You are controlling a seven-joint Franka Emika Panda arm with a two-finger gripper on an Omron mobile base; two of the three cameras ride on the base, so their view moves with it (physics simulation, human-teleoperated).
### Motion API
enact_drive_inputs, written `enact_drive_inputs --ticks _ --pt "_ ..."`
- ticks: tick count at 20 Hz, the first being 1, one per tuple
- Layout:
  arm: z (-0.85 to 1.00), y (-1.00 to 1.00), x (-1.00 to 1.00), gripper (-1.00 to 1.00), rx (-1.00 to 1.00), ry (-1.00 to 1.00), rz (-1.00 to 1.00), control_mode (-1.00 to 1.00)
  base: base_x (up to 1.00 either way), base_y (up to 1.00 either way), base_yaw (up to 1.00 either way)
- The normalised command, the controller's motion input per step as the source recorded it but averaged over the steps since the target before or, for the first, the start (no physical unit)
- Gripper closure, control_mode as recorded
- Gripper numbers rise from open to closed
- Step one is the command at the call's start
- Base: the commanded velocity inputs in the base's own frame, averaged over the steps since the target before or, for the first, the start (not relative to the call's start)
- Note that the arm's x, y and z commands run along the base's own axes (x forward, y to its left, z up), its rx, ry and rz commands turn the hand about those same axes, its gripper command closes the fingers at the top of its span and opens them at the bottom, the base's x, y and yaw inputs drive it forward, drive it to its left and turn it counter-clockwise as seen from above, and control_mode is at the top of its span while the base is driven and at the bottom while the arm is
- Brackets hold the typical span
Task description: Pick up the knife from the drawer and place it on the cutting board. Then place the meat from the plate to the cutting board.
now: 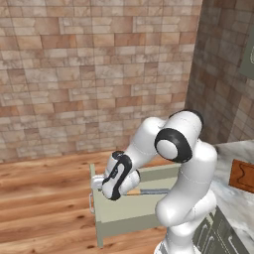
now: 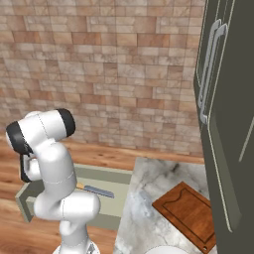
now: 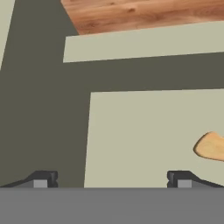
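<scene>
Fingertips of the 2-finger gripper (image 3: pixel 111 179) stand wide apart with nothing between them, 1 dark tip (image 3: pixel 42 179) low at the left of the hand view and the other at the right. Under and just beyond the tips spreads the pale green floor of the wide, shallow sage-green drawer (image 3: pixel 140 135), which stands pulled open. Off to the side of the right tip, apart from it, the rounded end of the light tan wooden handle of the small kitchen knife (image 3: pixel 211 146) shows at the picture's edge; the knife lies flat on the drawer floor, untouched. In the right base view the same knife (image 2: pixel 96 190) has its short grey-blue blade pointing toward the counter. Past the tips come the drawer's wall, then the wooden plank floor (image 3: pixel 144 13). Further off, on the grey marbled counter (image 2: pixel 149 198), the flat rectangular reddish-brown wooden cutting board (image 2: pixel 191 213) lies bare. Behind everything runs the brick wall (image 2: pixel 109 74).
</scene>
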Motion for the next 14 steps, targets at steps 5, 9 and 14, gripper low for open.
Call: enact_drive_inputs --ticks 5,9,14 --pt "0.00 0.55 0.12 -1.00 0.00 0.00 -0.03 -1.00 0.00 0.00 0.00" --pt "0.00 0.09 0.11 -1.00 0.00 0.00 -0.01 -1.00 0.00 0.00 0.00" --pt "0.10 -0.06 0.05 -1.00 0.00 0.00 0.00 -1.00 0.00 0.00 0.00"
